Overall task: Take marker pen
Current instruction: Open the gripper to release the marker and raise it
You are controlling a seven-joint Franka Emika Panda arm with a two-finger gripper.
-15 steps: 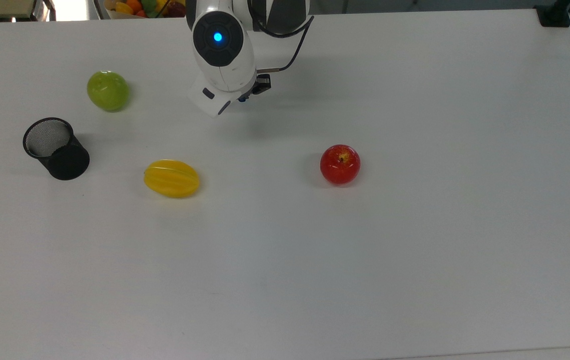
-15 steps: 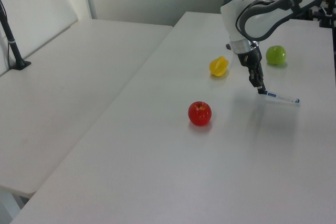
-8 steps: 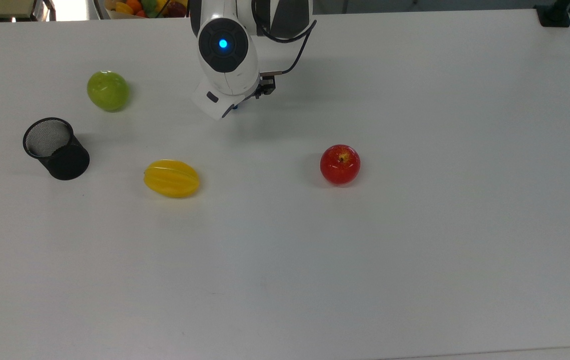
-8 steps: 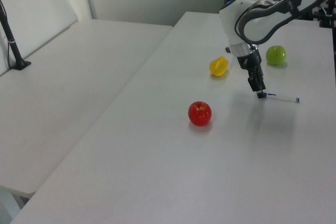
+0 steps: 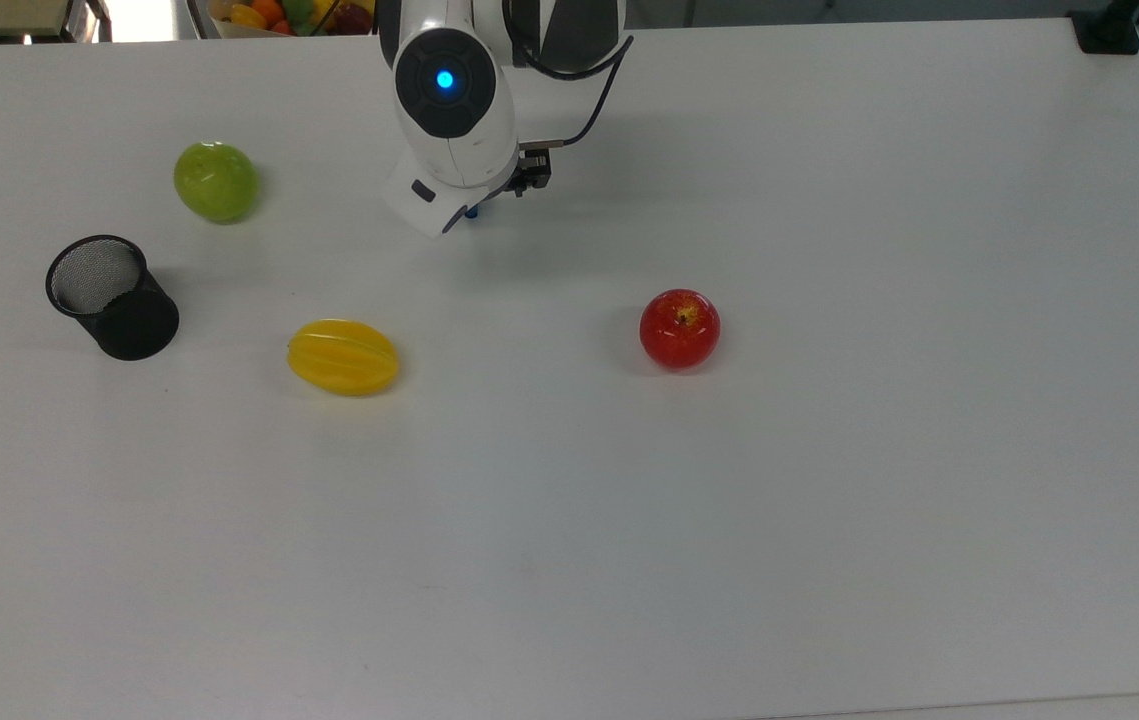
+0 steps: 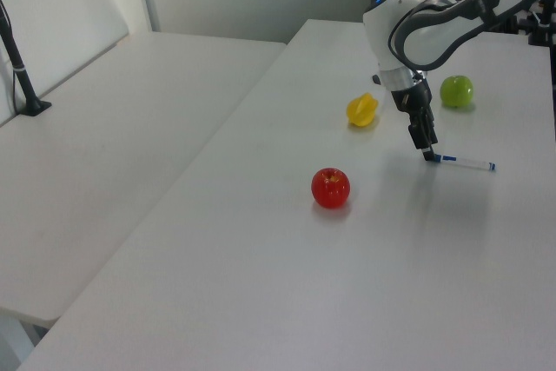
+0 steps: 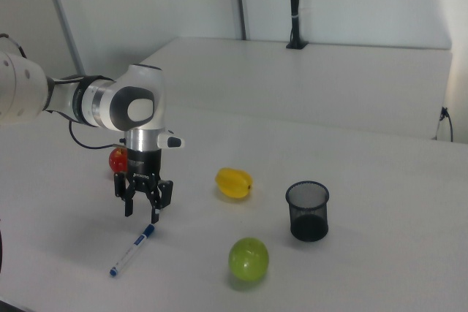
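Lying flat on the white table [image 7: 351, 173], the marker pen [image 7: 132, 250] is free of any grasp; in the right view it runs diagonally, blue cap end toward the arm. The gripper [image 7: 142, 206] hangs just above that capped end, fingers pointing down and spread apart with nothing between them. In the left view the gripper [image 6: 427, 152] sits at the pen's [image 6: 465, 162] near end, tips very close to the surface; contact cannot be confirmed. In the top view the arm's white body covers most of the pen, leaving a small blue spot [image 5: 471, 212] at its lower edge. A red apple [image 5: 680, 328], a yellow fruit [image 5: 343, 356], a green apple [image 5: 216, 181] and a black mesh cup [image 5: 112, 297] stand well apart from the pen.
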